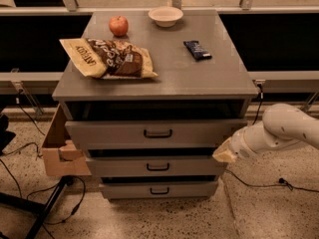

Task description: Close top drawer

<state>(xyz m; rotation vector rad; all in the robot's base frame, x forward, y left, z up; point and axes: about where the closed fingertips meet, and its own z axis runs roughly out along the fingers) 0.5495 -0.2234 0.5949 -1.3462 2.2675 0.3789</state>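
Note:
The grey cabinet [159,83] has three drawers. The top drawer [109,132] is pulled out a little, with a dark gap above its front panel and a small dark loop handle [158,133] at its centre. Its inside floor is hidden. My gripper [225,154] is at the end of the white arm [284,131] that reaches in from the right. It is at the right end of the drawer fronts, about level with the gap between the top and middle drawers [158,167]. I cannot tell whether it touches the cabinet.
On the cabinet top lie a chip bag [107,58], a red apple [118,25], a white bowl [165,16] and a dark snack bar [197,49]. A cardboard box [62,151] stands against the cabinet's left side. Cables and a stand leg [47,210] lie on the floor.

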